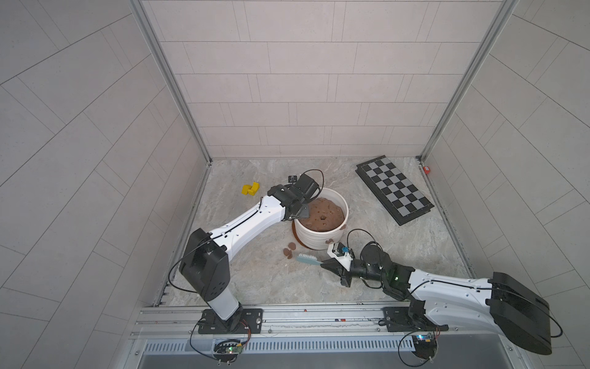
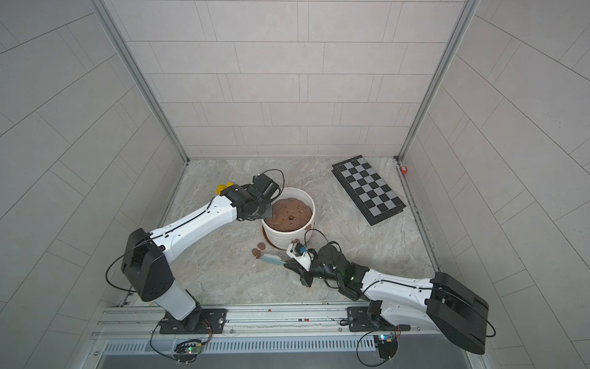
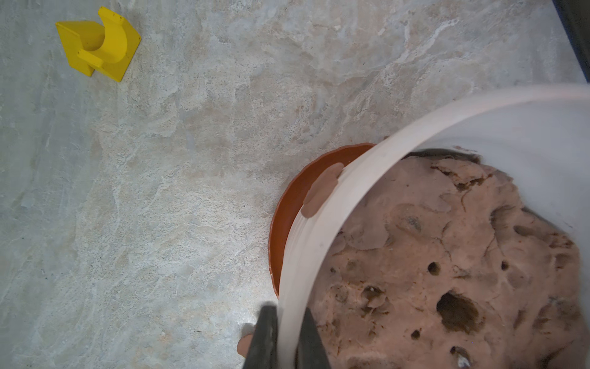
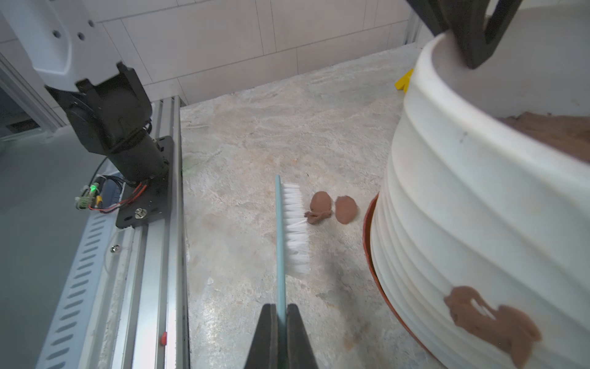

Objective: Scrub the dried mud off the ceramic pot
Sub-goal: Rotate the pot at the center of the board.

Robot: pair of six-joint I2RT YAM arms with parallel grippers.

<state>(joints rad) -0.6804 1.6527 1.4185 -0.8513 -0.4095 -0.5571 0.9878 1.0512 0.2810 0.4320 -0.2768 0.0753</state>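
Observation:
The white ribbed ceramic pot (image 1: pixel 316 238) (image 2: pixel 281 238) stands on a terracotta saucer (image 4: pixel 367 223) in mid-floor. My left gripper (image 3: pixel 288 311) (image 1: pixel 300 212) is shut on the pot's rim, one finger inside and one outside. Dried mud sticks to the pot's wall as a smeared patch (image 4: pixel 491 322) and as another patch under the rim (image 3: pixel 321 188). Three loose mud lumps (image 4: pixel 321 204) (image 1: pixel 290 249) lie on the floor beside the saucer. My right gripper (image 4: pixel 281 306) (image 1: pixel 322 262) is shut on the teal handle of a white-bristled brush (image 4: pixel 295 230) (image 1: pixel 306 258), held low, bristles toward the lumps.
A big brown mound with holes (image 1: pixel 324 215) fills the pot. A chessboard (image 1: pixel 394 188) lies at the back right. A yellow block (image 1: pixel 250 189) (image 3: pixel 99 44) sits at the back left. A metal rail (image 1: pixel 287 316) runs along the front edge.

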